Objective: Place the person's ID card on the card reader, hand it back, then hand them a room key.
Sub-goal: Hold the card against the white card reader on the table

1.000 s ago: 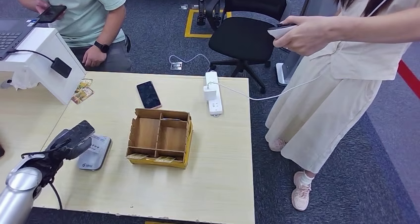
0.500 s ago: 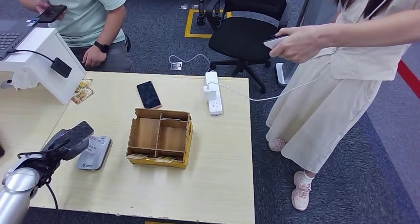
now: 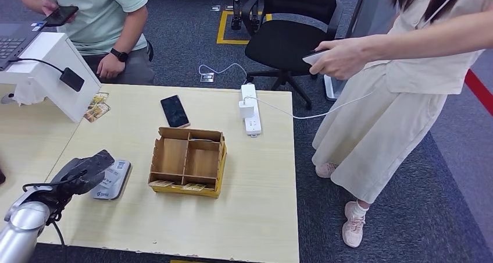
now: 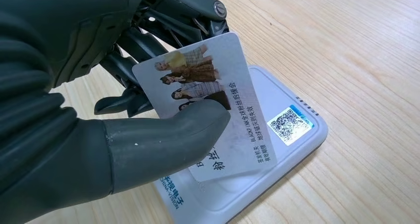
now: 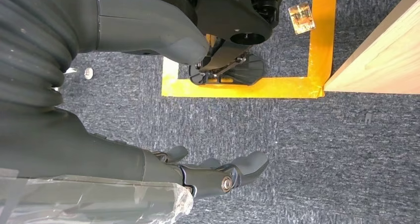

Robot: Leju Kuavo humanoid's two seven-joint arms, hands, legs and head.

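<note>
Card reader [image 3: 111, 180] lies left of divided box [image 3: 187, 161].

A black phone [image 3: 174, 110] lies near a white power strip [image 3: 250, 109] — an office chair [image 3: 290, 39] beyond the table [image 3: 256, 205].

Bare tabletop [image 3: 256, 181] lay right of the wooden box [image 3: 188, 162], which left the card reader's [image 3: 112, 180] right side clear.
</note>
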